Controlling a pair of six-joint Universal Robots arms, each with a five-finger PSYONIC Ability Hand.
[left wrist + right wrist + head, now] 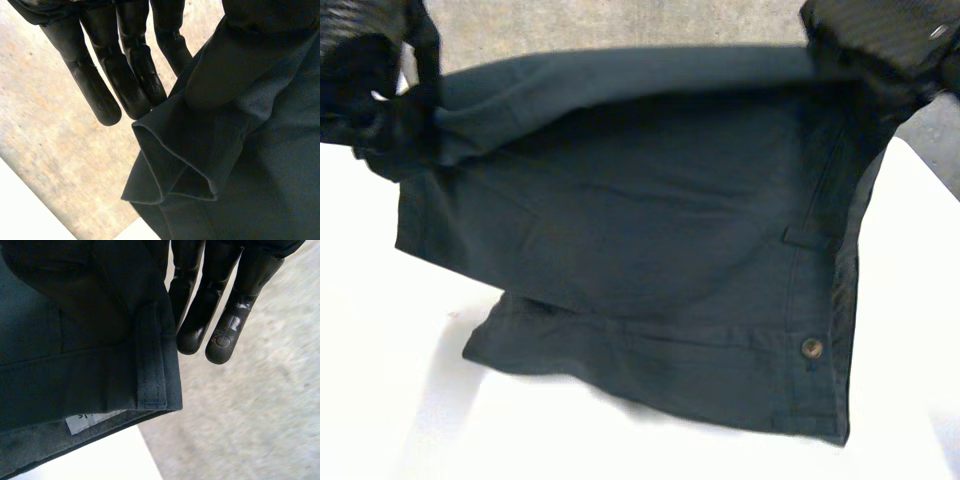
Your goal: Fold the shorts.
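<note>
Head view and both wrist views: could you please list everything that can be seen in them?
dark teal fabric shorts: one, dark teal, held up by the top edge, hanging down to the table
round brown button: one, brown, low on the shorts, on the right arm's side
fabric belt loop: one, dark teal, beside the right hand's fingers
small white label: one, white, inside the shorts' edge
white table: one, white, under the shorts
grey concrete wall: grey, beyond the table
left hand: one, black, pinching one top corner
right hand: one, black, pinching the other
</note>
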